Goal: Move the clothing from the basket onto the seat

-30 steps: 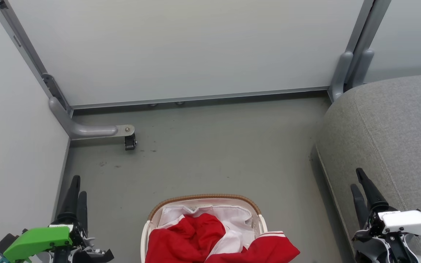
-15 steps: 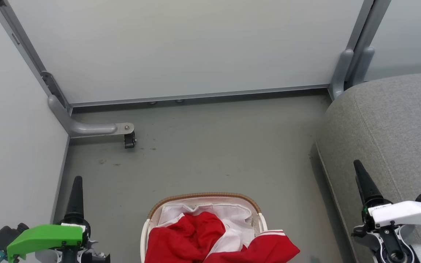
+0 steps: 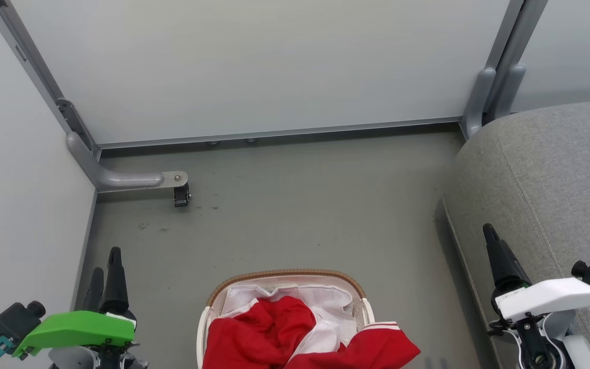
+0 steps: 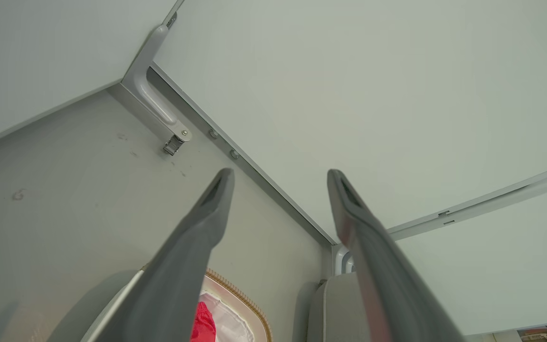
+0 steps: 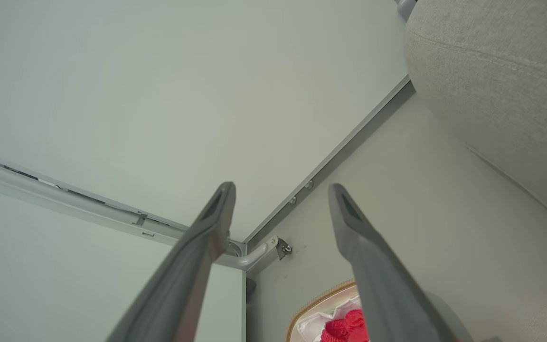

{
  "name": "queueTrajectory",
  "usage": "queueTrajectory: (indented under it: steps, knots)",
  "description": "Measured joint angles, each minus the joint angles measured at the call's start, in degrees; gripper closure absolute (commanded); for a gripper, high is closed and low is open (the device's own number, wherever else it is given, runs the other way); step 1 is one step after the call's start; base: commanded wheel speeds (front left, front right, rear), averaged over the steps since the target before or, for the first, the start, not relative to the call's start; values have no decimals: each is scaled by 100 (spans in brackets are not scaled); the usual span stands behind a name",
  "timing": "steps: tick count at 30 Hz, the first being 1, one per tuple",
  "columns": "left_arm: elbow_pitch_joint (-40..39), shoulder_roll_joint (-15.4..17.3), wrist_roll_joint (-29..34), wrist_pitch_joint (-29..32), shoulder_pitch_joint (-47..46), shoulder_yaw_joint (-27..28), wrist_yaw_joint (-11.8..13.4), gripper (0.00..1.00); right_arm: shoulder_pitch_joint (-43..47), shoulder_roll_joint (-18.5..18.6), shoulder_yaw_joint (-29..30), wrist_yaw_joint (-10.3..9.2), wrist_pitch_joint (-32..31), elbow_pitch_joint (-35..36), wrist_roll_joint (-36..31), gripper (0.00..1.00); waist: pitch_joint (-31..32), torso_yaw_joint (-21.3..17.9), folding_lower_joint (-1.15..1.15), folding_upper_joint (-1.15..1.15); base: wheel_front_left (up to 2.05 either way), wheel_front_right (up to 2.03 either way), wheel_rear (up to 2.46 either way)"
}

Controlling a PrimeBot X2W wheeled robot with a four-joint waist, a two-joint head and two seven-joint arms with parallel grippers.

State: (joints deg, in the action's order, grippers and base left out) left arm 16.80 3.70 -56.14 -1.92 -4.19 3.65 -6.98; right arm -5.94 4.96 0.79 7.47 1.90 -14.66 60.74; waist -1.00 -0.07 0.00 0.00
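Pre-grab | I hold left gripper (image 4: 279, 175) and right gripper (image 5: 281, 189) fingers spread, empty, ready to reach | clothing (image 3: 269, 333) heaped in basket (image 3: 285, 275), between both finger pairs, behind the tips | seat (image 3: 556, 169) beside right fingers, so a short carry.

Dark, tapered left claw (image 3: 105, 262) carries a green cover, right claw (image 3: 490, 233) a white one.

Lab test bay: castored partition panels (image 3: 254, 66), grey floor (image 3: 300, 215)
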Motion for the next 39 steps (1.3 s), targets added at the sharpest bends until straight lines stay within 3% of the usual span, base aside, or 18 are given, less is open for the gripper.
queueTrajectory:
  steps: [15, 39]
  knots:
    - [42, 108, 1362, -297, 35, -266, 158, 0, -2, 115, -245, 0, 283, -54, -1302, 0, 16, 1, 0, 0, 0, 0, 0]
    - [-24, 272, 2896, -681, 187, -624, 330, 0, 2, 221, -452, 1, 675, -191, -2954, 0, 16, -32, 1, 0, 0, 0, 0]
